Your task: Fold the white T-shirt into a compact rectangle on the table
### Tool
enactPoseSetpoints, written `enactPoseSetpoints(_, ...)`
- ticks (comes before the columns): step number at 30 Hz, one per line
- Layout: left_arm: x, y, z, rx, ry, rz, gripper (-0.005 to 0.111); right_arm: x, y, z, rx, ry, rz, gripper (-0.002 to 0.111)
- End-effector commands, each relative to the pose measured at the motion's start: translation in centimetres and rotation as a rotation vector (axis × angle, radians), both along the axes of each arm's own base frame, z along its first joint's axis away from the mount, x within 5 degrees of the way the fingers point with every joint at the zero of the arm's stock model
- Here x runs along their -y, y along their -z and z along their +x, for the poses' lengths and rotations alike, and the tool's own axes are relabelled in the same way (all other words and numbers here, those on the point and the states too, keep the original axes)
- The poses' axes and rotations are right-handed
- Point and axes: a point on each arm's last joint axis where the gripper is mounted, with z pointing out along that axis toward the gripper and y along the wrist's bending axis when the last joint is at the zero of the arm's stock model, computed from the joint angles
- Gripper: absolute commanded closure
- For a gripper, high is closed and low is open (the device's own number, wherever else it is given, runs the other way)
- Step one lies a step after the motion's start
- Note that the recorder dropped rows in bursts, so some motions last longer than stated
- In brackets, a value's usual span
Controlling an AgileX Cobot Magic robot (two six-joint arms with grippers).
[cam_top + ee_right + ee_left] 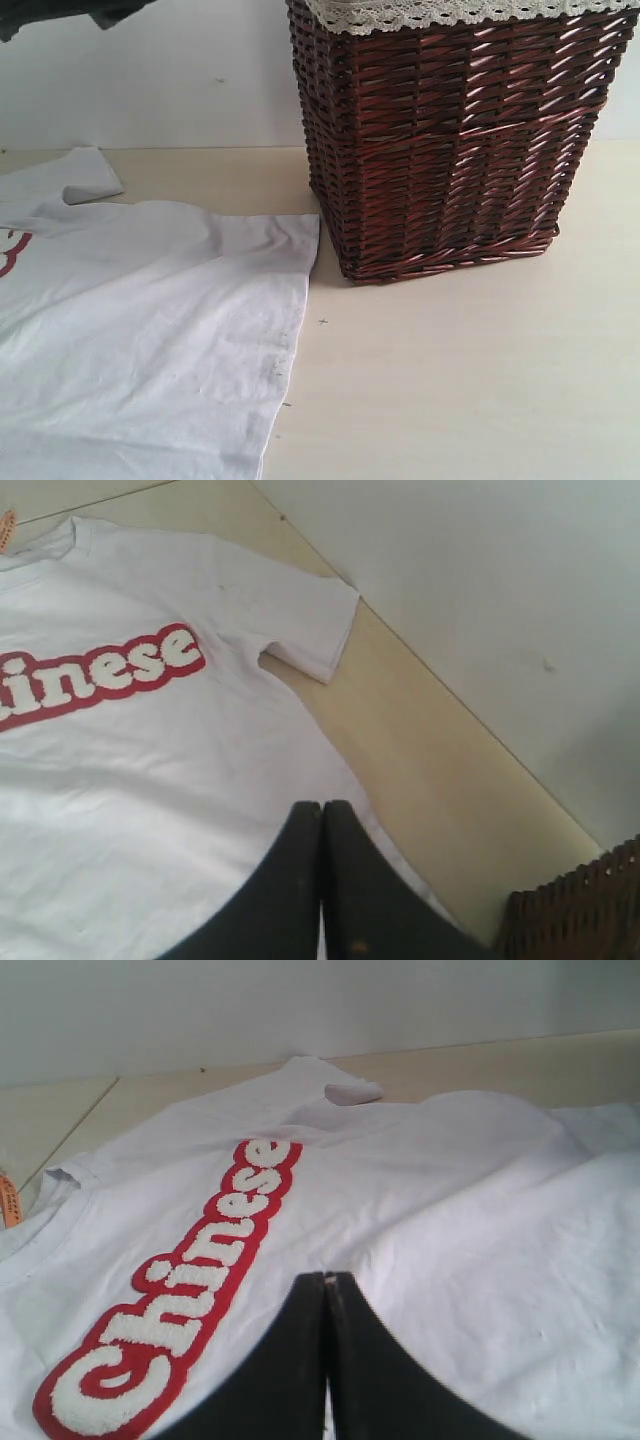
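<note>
The white T-shirt (140, 330) lies spread flat on the table (450, 380), filling the left of the exterior view, one short sleeve (85, 175) toward the wall. Its chest carries fuzzy white letters outlined in red (190, 1280); the same lettering (95, 675) shows in the right wrist view. An orange neck tag (10, 1200) sits at the collar. My left gripper (328, 1278) hovers over the shirt's front, shut, nothing between its fingers. Above the shirt's side edge near the sleeve (310, 620), my right gripper (322, 806) is shut and empty. Part of one gripper shows in the exterior view.
A tall brown wicker basket (450, 140) with a lace-trimmed lining (440, 12) stands on the table right of the shirt, close to its hem corner; a corner of that basket (580, 910) shows in the right wrist view. A pale wall (150, 80) backs the table.
</note>
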Motion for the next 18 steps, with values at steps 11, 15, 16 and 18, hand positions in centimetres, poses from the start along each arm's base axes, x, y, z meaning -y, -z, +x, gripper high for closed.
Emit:
enactPoseSetpoints(11,0.0,-0.1,0.0,0.012,0.004,-0.004,0.107,12.4,0.4,-8.0,0.268,0.257,0.091,0.108)
enactPoseSetpoints(15,0.0,-0.1,0.0,0.012,0.004,-0.004,0.107,17.5,-1.9,-9.4,0.365,0.385,0.173,0.108)
enactPoseSetpoints(16,0.0,-0.1,0.0,0.012,0.004,-0.004,0.107,18.9,-2.5,-9.7,0.384,0.424,0.187,0.108)
enactPoseSetpoints(18,0.0,-0.1,0.0,0.012,0.004,-0.004,0.107,21.3,-3.4,-9.8,0.423,0.496,0.192,0.108)
